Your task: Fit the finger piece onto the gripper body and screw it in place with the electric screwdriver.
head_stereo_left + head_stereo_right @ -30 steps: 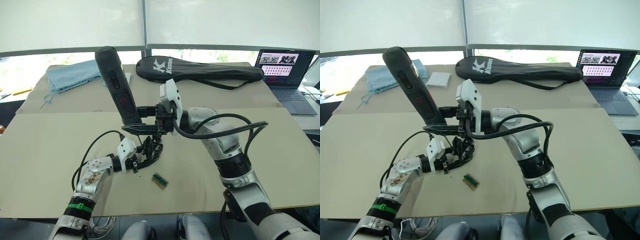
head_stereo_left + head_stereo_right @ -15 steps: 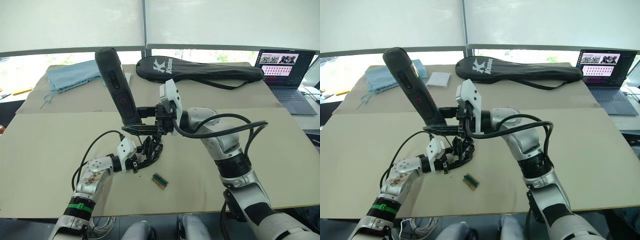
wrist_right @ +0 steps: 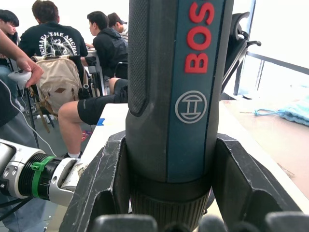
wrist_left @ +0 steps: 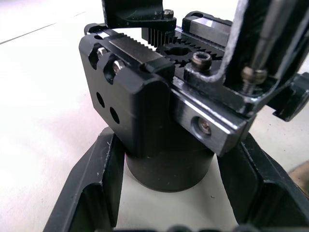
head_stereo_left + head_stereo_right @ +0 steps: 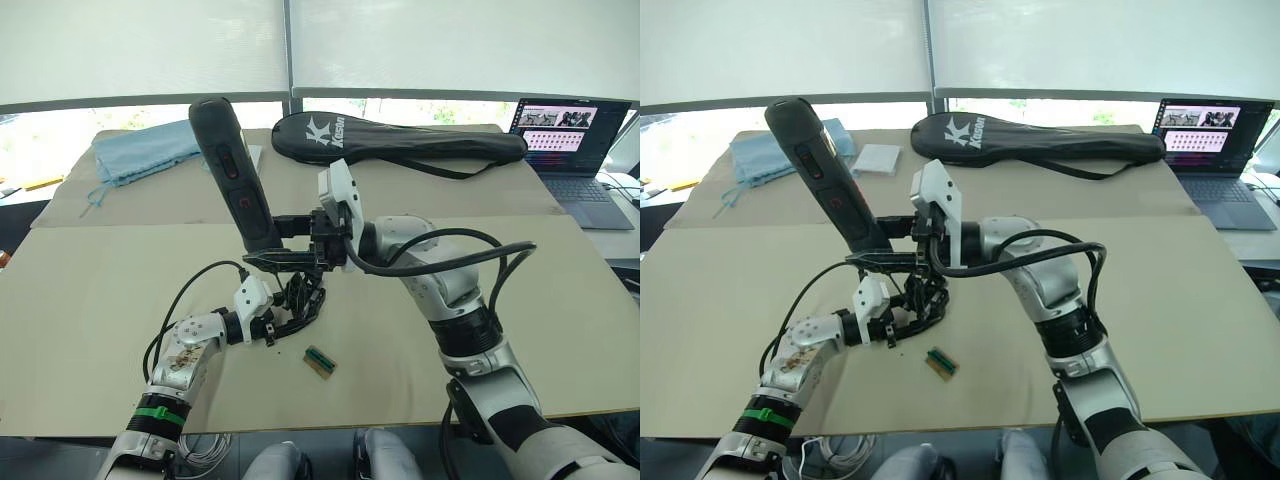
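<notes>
My right gripper [image 5: 290, 242] is shut on the electric screwdriver [image 5: 235, 175], a long black tool that leans back and to the left with its bit pointing down. In the right wrist view the fingers [image 3: 101, 188] clamp the barrel [image 3: 178, 87] from both sides. Under the bit, the gripper body [image 5: 303, 297] stands on the table with my left gripper [image 5: 285, 320] shut around its round base [image 4: 169, 164]. The thin metal bit [image 4: 264, 46] comes down beside the body's geared top [image 4: 178, 50]. I cannot tell the finger piece apart from the body's black parts.
A small green and brown part [image 5: 320, 361] lies on the table just right of the left gripper. At the back are a black racket bag [image 5: 400, 140], a blue cloth [image 5: 145, 150], a white pad [image 5: 877, 158] and a laptop [image 5: 570, 140]. Seated people [image 3: 58, 43] show behind the screwdriver.
</notes>
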{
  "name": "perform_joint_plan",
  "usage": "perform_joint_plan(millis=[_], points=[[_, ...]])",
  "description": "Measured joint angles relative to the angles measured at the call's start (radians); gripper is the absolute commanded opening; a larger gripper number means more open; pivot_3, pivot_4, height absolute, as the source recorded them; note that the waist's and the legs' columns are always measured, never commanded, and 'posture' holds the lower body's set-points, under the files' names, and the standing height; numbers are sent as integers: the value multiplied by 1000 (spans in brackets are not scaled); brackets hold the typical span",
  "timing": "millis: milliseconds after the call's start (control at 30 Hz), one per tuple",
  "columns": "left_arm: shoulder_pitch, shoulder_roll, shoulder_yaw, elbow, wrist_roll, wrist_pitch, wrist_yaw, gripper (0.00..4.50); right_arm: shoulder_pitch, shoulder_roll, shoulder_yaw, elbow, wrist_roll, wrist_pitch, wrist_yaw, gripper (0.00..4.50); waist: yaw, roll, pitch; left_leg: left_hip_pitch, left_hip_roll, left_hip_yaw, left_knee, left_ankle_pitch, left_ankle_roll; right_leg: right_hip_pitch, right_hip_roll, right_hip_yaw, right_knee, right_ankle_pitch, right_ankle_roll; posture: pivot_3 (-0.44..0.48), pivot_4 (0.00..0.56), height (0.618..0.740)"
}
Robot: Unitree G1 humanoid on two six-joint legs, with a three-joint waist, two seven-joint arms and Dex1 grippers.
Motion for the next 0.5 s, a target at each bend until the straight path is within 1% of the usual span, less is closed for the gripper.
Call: perform_joint_plan(millis=[333, 500], points=[[1, 2, 0, -3, 0, 3, 0, 2274, 7, 2, 0, 0, -2, -7, 0, 1936, 0, 0, 0, 0, 0, 0, 0, 0, 0, 0, 0, 0, 0, 0, 0, 0, 150, 740], [4, 4, 0, -7, 0, 4, 1, 2274, 34, 0, 2, -12, -5, -50, 10, 1936, 0, 0, 0, 0, 0, 0, 0, 0, 0, 0, 0, 0, 0, 0, 0, 0, 150, 740]])
